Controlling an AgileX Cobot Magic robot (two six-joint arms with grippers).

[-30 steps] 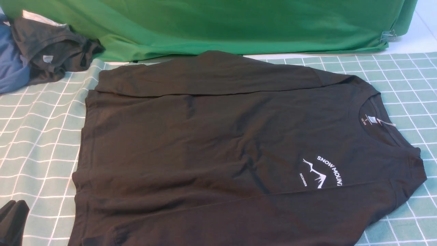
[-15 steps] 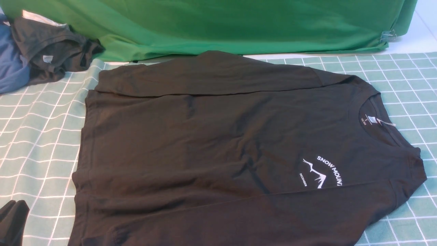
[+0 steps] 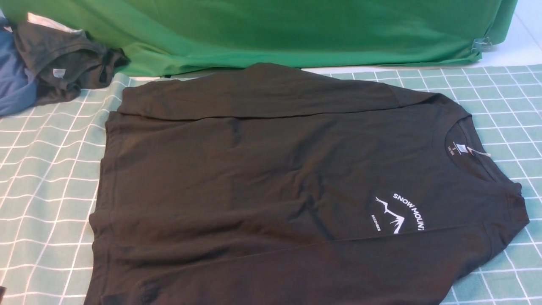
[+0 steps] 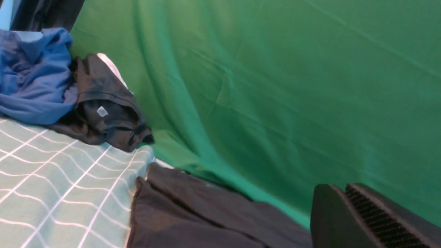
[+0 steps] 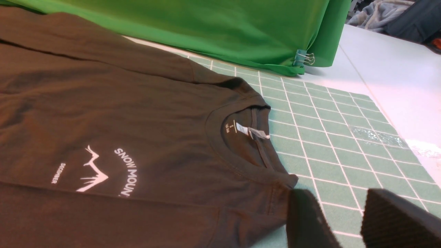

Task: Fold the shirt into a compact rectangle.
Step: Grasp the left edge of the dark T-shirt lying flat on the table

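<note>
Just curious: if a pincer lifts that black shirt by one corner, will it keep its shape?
Probably not: the black shirt lies flat and wrinkled, so it likely droops. Its folded-in sleeve may well swing loose.

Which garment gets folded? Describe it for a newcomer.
In front of the green backdrop, on the checked mat, the black shirt lies spread flat. Its white mountain print sets it apart from the crumpled dark grey garment at far left.

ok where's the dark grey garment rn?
Front view, far left: the dark grey garment is bunched against a blue cloth, at the foot of the green cloth, just beyond the shirt's far-left corner.
</note>
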